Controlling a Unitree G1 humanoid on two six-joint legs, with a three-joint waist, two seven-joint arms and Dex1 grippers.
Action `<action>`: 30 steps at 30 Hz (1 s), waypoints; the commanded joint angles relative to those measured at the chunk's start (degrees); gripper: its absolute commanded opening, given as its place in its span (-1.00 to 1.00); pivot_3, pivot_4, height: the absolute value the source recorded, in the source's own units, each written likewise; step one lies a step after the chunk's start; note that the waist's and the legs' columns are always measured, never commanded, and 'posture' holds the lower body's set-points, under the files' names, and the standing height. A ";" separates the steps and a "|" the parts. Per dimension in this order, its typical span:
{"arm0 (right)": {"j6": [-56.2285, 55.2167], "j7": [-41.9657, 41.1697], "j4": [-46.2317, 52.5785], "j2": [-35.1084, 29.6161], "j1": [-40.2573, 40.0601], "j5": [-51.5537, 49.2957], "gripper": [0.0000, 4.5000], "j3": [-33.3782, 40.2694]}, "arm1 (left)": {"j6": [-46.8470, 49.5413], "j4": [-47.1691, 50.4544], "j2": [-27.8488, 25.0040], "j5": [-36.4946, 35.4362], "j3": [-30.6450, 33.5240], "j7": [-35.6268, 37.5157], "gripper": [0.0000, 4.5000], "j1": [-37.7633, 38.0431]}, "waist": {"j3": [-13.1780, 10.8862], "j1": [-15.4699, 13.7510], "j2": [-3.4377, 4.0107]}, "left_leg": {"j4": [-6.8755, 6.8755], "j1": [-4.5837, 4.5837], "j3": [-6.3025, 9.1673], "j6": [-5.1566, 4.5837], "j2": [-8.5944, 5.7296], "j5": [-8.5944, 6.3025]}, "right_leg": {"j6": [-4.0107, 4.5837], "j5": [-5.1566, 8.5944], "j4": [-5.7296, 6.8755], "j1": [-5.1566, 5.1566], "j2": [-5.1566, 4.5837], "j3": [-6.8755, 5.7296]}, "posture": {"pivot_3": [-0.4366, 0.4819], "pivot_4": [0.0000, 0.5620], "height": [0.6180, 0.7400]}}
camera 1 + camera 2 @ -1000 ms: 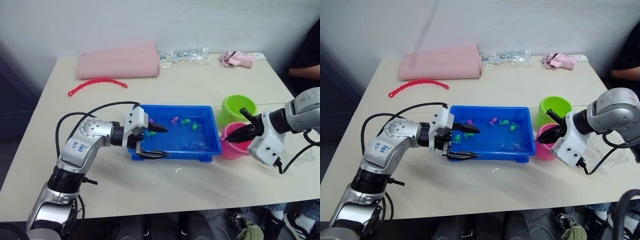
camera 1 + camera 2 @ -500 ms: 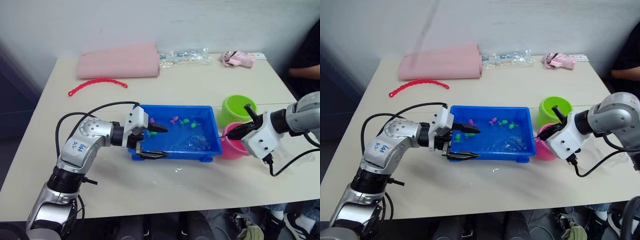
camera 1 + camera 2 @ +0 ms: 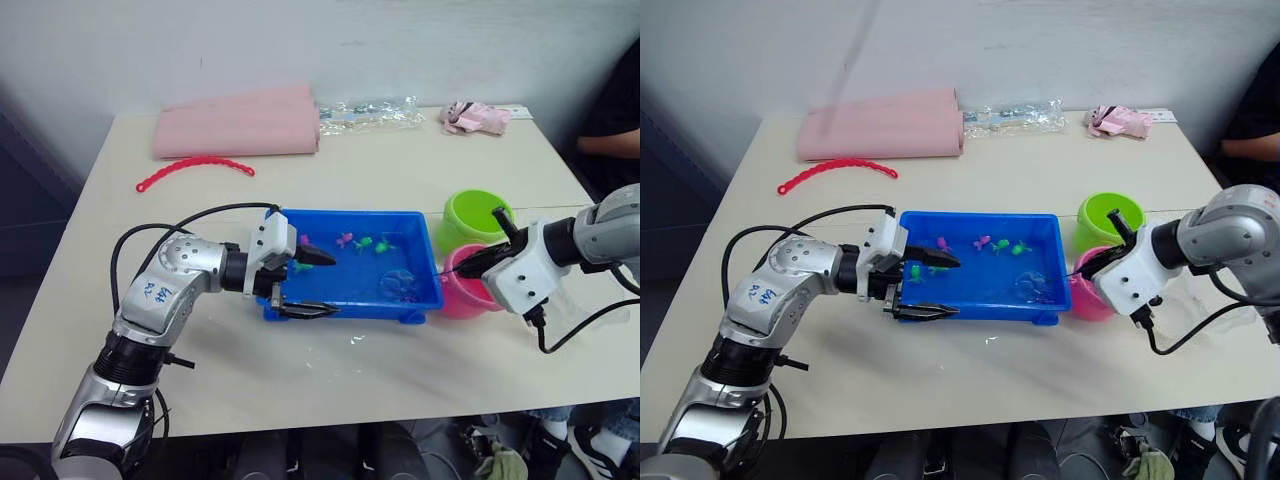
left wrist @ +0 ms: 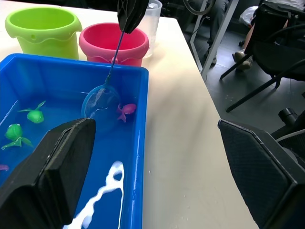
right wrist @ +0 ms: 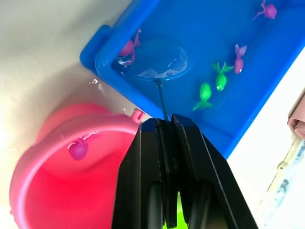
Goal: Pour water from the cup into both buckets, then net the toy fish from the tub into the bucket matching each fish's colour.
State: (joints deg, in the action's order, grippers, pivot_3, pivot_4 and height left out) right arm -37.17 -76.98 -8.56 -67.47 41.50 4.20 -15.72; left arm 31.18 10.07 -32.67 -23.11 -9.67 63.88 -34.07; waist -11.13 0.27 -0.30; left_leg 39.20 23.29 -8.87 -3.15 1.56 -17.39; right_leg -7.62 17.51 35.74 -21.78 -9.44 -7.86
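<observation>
So we've got the blue tub [image 3: 352,262] sitting roughly mid-table [image 3: 400,170], a bit toward the front edge, with water in it. Our right gripper [image 5: 164,125] has its 2 fingers clenched on the thin handle of the net [image 4: 100,101], holding it above the near rim of the pink bucket [image 3: 463,283], and the hoop is dipped into the tub's right end near the front corner. A pink fish [image 4: 126,109] is just beside the hoop at that corner; whether it's actually inside the mesh, we can't tell. There's 1 pink fish in the pink bucket [image 5: 78,149]. Some of the other fish are toward the tub's far side: we can make out 2 green fish [image 5: 212,85] close together and a couple more pink ones [image 5: 238,58] near them. The green bucket [image 3: 477,216] stands just behind the pink one, both just off the tub's right end, and the clear cup [image 4: 151,21] is right behind the pink bucket on the side away from the tub. Our left gripper [image 3: 310,284] is at the tub's left end with its fingers spread wide and nothing in them, 1 finger over the water and the other outside the front wall.
</observation>
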 commanded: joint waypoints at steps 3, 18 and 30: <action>3.21 -4.51 4.75 -1.98 -3.50 -5.15 -1.00 1.60 | -1.30 -1.30 0.42 0.74 -0.20 -0.36 0.99 -3.06 | 0.00 -0.13 0.00 | 0.00 0.01 0.00 0.00 -0.01 0.00 | 0.00 0.00 -0.03 0.02 0.00 -0.01 | -0.05 -0.47 0.96; 65.64 4.20 22.64 -0.09 -13.11 -20.46 -1.00 12.03 | -1.08 -1.48 0.21 0.53 0.02 -0.34 0.99 -3.28 | 0.00 -0.23 0.00 | 0.01 0.05 0.08 -0.01 -0.02 -0.02 | 0.00 0.00 -0.06 0.02 -0.06 -0.05 | -0.05 -0.47 0.96; 84.70 13.18 29.74 6.38 -18.88 -29.98 -1.00 17.55 | -3.53 -6.40 -2.91 1.67 1.18 1.41 0.99 -3.49 | 0.00 -0.23 -0.02 | -0.04 0.07 0.08 0.05 0.00 -0.05 | 0.00 0.00 -0.10 0.00 -0.02 -0.09 | -0.05 -0.47 0.96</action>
State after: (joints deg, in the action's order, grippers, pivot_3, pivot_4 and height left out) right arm 45.50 -65.20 19.09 -61.93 22.99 -23.41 -0.76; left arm 28.94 3.48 -34.93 -21.32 -9.93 64.59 -36.82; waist -11.13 0.04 -0.32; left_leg 39.16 23.36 -8.79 -3.11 1.55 -17.45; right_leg -7.62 17.51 35.64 -21.78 -9.46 -7.93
